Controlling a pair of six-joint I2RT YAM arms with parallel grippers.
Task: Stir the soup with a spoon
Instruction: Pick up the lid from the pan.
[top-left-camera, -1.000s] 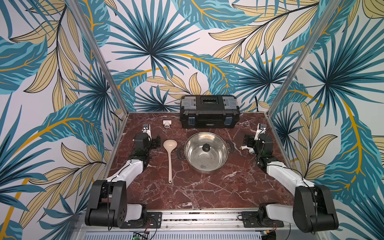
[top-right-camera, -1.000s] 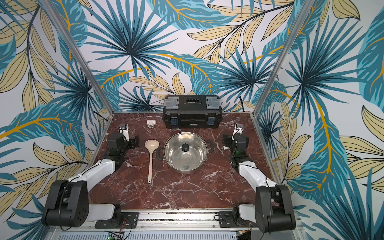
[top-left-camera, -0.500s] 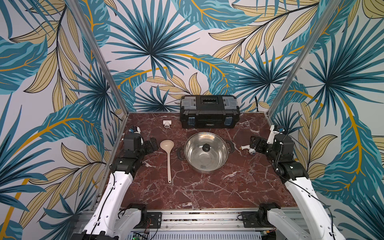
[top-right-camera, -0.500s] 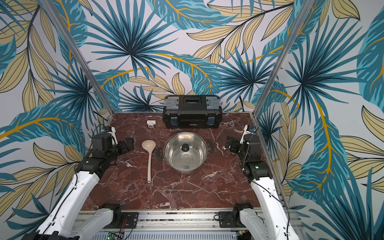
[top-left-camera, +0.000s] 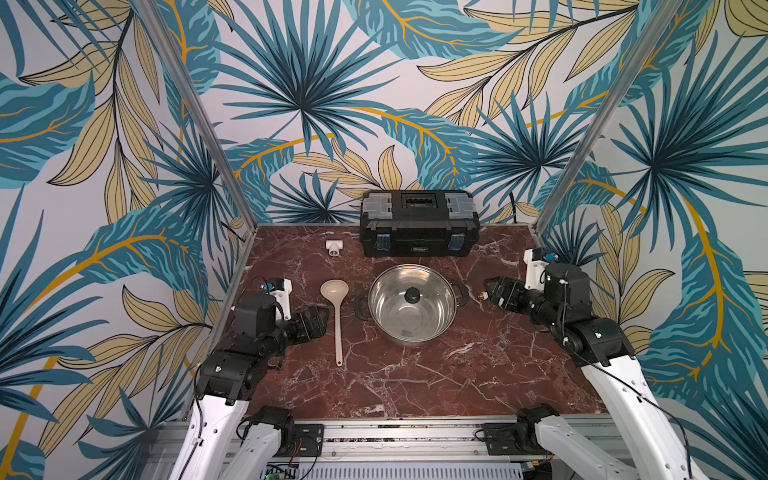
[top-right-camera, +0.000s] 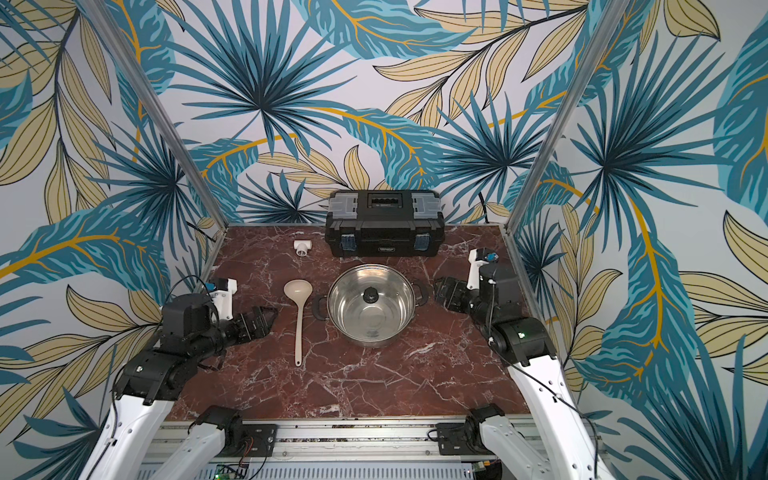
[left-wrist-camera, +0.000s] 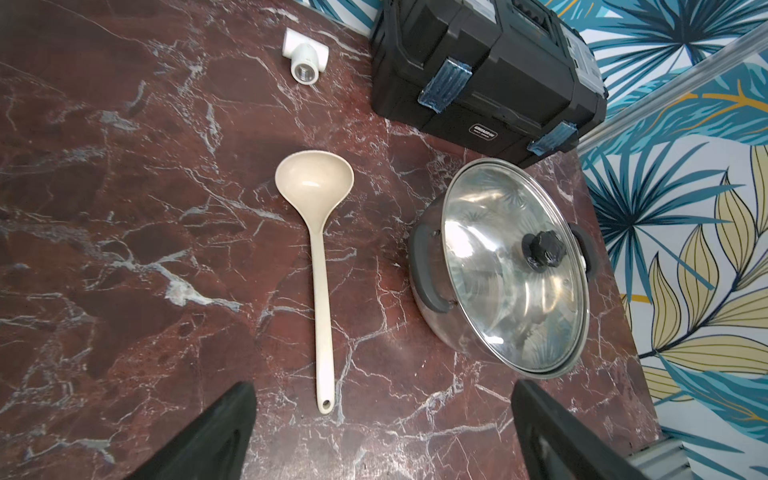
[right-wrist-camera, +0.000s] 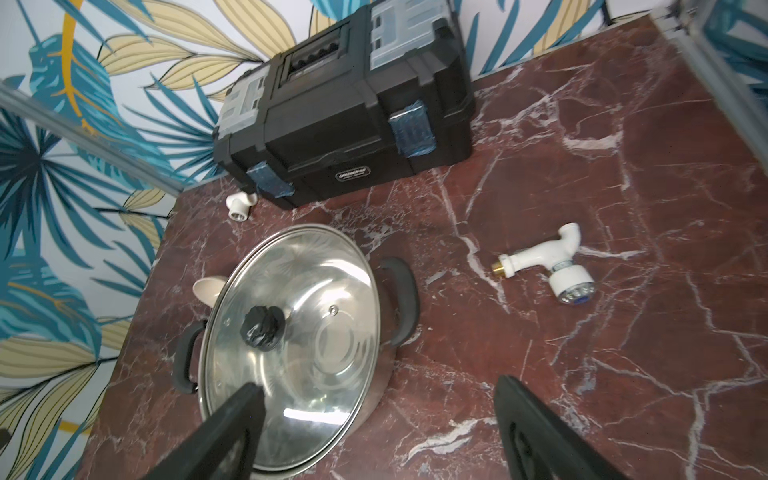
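Note:
The spoon (top-left-camera: 337, 320) (top-right-camera: 298, 324) (left-wrist-camera: 322, 291), a cream-beige ladle, lies flat on the marble left of the pot, its bowl pointing to the back. The steel pot (top-left-camera: 411, 340) (top-right-camera: 374, 340) stands mid-table under a glass lid (left-wrist-camera: 515, 266) (right-wrist-camera: 299, 340) with a black knob. The soup is out of view: only bare steel shows through the lid. My left gripper (top-left-camera: 320, 321) (top-right-camera: 270, 318) (left-wrist-camera: 382, 390) hovers open just left of the spoon's handle, holding nothing. To the right of the pot, my right gripper (top-left-camera: 492, 291) (top-right-camera: 440, 291) (right-wrist-camera: 378, 386) is open and empty too.
A black toolbox (top-left-camera: 419, 224) stands against the back wall behind the pot. A small white T-shaped pipe fitting (top-left-camera: 334, 247) lies to its left. A white tap fitting (right-wrist-camera: 548, 266) lies on the marble right of the pot, below my right gripper. Metal frame posts stand at the back corners.
Both arms have unfolded and lifted from their low rest. The left gripper has come forward alongside the spoon's handle, and the right wrist has risen beside the pot. The spoon's bowl shifted slightly to the left; the pot stayed put.

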